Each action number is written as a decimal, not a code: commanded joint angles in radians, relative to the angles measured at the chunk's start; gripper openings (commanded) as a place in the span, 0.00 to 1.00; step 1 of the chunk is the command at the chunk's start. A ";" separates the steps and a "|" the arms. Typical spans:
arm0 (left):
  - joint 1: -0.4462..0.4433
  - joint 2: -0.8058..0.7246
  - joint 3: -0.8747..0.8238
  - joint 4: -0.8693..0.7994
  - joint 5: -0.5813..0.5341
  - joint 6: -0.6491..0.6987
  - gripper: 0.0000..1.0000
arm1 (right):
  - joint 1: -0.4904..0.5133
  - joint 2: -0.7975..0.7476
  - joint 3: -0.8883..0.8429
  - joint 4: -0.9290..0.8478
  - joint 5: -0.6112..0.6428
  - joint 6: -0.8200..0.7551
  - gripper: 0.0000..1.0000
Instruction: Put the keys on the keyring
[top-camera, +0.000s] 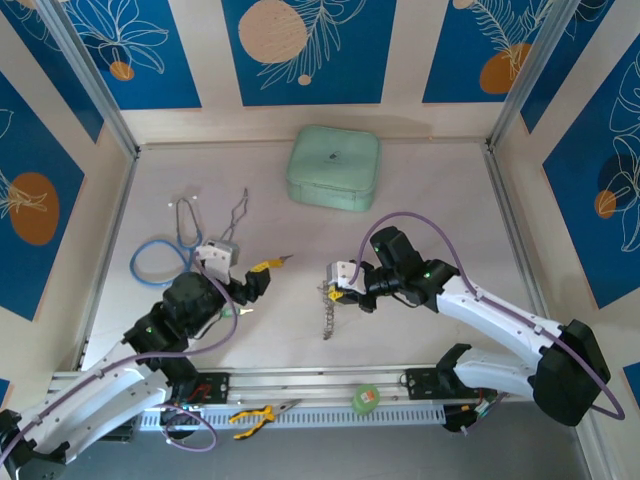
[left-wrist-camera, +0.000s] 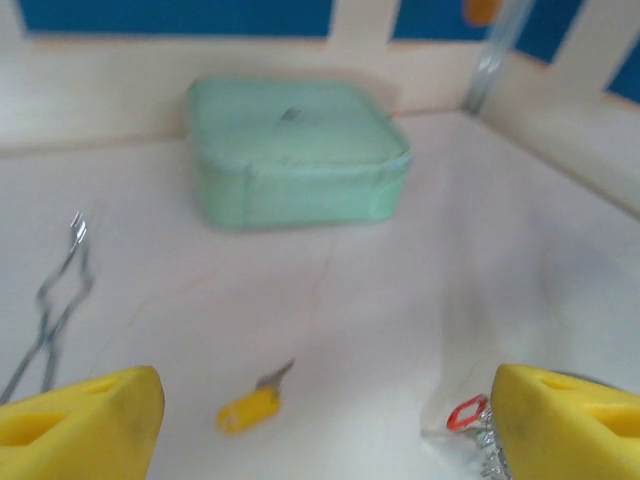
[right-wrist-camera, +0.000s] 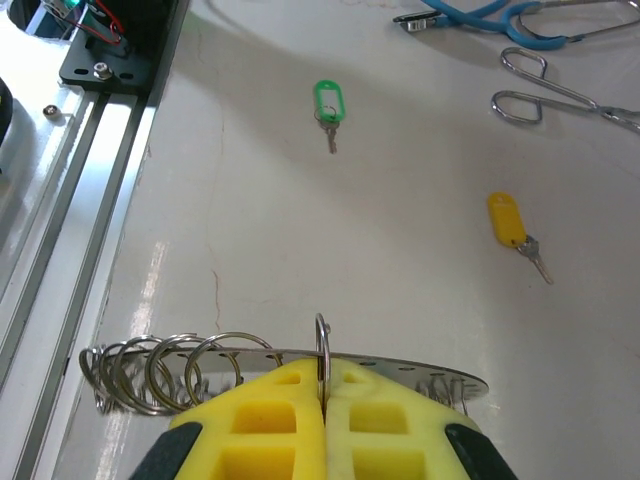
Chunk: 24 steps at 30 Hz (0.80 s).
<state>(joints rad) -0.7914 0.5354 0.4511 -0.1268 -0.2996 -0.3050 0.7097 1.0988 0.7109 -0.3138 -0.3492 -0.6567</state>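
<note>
Near the middle of the pale worktop (top-camera: 420, 200), the right hand (right-wrist-camera: 323, 385) has its yellow fingers pressed together, clamped on one wire loop of the silvery metal keyring of many small linked loops (right-wrist-camera: 170, 368). The keyring stretches sideways just in front of the fingertips. Seen from above, part of it trails from the hand toward the near edge. The left hand (left-wrist-camera: 320, 430) stands with its fingers wide apart and nothing between them. A small silver key with a yellow plastic head (left-wrist-camera: 249, 409) lies flat on the worktop just ahead of it. A green-headed key (right-wrist-camera: 328, 104) lies well apart from the yellow one, nearer the aluminium rail (right-wrist-camera: 90, 210). A blurred red-headed tag (left-wrist-camera: 466, 413) shows beside one left-hand finger.
</note>
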 joint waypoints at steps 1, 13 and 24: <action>0.001 0.034 0.079 -0.322 -0.132 -0.237 0.82 | -0.006 -0.024 0.018 0.004 -0.053 0.008 0.00; 0.010 0.349 0.224 -0.744 -0.020 -0.680 0.79 | -0.003 -0.039 0.021 -0.010 -0.050 -0.003 0.00; 0.062 0.601 0.204 -0.616 0.040 -0.647 0.50 | 0.002 -0.062 0.003 -0.007 -0.041 -0.008 0.00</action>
<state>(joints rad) -0.7471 1.0920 0.6563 -0.7677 -0.2962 -0.9714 0.7094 1.0637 0.7109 -0.3260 -0.3599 -0.6571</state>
